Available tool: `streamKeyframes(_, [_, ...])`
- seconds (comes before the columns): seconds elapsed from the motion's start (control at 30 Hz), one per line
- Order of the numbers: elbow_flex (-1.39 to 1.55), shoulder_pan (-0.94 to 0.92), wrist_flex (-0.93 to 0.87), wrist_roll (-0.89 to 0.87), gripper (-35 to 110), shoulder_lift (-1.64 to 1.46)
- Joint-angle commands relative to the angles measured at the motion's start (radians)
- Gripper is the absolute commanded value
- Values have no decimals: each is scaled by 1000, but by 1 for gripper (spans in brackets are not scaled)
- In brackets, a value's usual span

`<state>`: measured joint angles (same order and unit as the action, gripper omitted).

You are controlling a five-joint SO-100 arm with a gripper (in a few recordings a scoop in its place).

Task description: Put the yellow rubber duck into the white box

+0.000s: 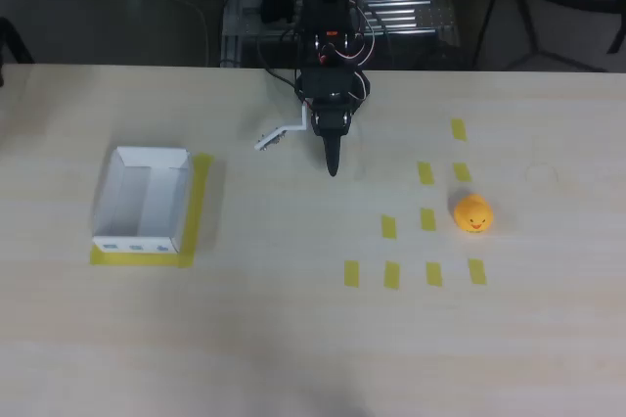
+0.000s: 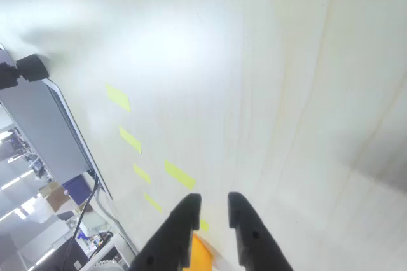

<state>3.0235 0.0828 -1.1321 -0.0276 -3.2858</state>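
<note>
No brand name or readable writing is showing anywhere; the only markings are a few small blue marks on the near side wall of the white box [image 1: 141,198], too small to read. In the overhead view the box is sitting open-topped on the left part of the table [image 1: 293,339], resting on a yellow tape patch [image 1: 200,204] whose edges are peeking out along its right and near sides. The gripper [image 1: 298,148] is hanging over the middle of the table near the far edge, its dark finger pointing toward the near side, and the jaws are standing nearly shut with nothing between them. The yellow rubber duck [image 1: 472,213] is lying on the table well apart from the gripper, off to the picture's right and nearer the front, among several small yellow tape strips [image 1: 427,219], just beside one of them. In the wrist view a sliver of orange-yellow duck [image 2: 201,253] is showing at the bottom edge, partly behind a dark two-pronged gripper part.
</note>
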Motion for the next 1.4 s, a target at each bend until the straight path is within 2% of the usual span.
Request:
streamKeyframes(0.0, [9,17,-3,2,7,-52])
streamKeyframes(0.1, [9,37,-5,18,0,-52])
streamKeyframes(0.23, [-17,23,38,38,0,-26])
streamKeyframes(0.33, [-143,23,29,61,0,60])
streamKeyframes(0.5, [-525,54,-46,61,0,334])
streamKeyframes(0.7, [-1169,86,-238,72,1,772])
streamKeyframes(0.83, [-1489,126,-411,89,16,971])
streamKeyframes(0.93, [-1638,190,-466,242,20,1074])
streamKeyframes(1.0, [-1717,232,-512,250,31,1152])
streamKeyframes(1.03, [-1752,244,-541,319,36,1189])
streamKeyframes(1.13, [-1795,273,-552,374,52,1276])
streamKeyframes(1.37, [-1744,488,-575,502,61,1414])
